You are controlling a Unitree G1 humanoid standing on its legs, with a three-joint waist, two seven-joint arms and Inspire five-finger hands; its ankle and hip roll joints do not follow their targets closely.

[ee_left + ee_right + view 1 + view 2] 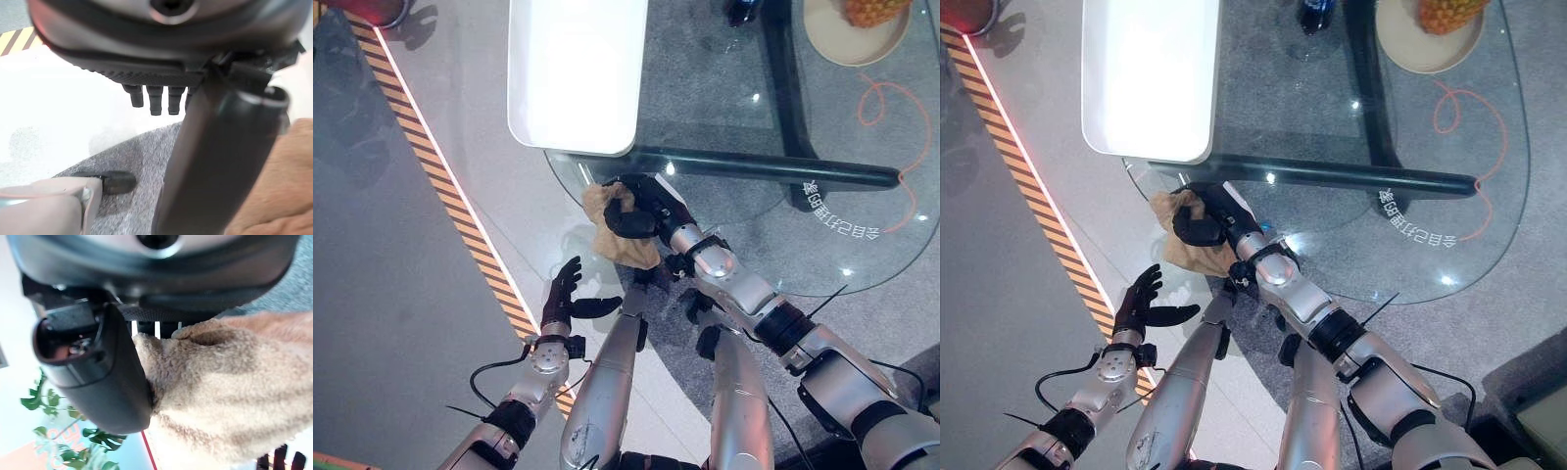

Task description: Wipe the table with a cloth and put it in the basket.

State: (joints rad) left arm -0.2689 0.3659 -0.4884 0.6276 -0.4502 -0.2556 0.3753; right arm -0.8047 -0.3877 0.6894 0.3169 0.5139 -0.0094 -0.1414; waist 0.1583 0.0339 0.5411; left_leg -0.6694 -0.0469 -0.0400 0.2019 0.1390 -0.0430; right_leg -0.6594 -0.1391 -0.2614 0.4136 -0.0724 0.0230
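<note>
Nearest the head camera, at the lower left of the left eye view, the left hand (566, 294) hovers over the floor beside the striped hazard tape (460, 211), fingers spread and relaxed, holding nothing. Above it, at frame centre, the right hand (636, 211) is curled round the tan cloth (619, 235) at the near edge of the round glass bench (783, 196); the cloth is held up above the level of the rim. A white basket (573, 93) stands at upper centre, overlapping the bench's left edge, just beyond the cloth. A plate (842, 44) bearing a pineapple (873, 10) occupies the upper right.

The right eye view repeats this layout: right hand (1209, 223) closed on the cloth (1190, 250), basket (1146, 98) just above it, left hand (1141, 299) open at lower left.

The left wrist view shows straight fingers (155, 100) over pale floor and grey carpet, with a tan patch (probably the cloth) at the lower right corner.

The right wrist view shows the thumb (105, 372) pressed into the fleecy cloth (230, 387), a firm pinch.

Progress assessment: the cloth is in hand and at the bench edge, so wiping appears either finished or close to it (the glass surface itself gives no evidence). Remaining: carry the cloth over the basket rim and release it inside.
</note>
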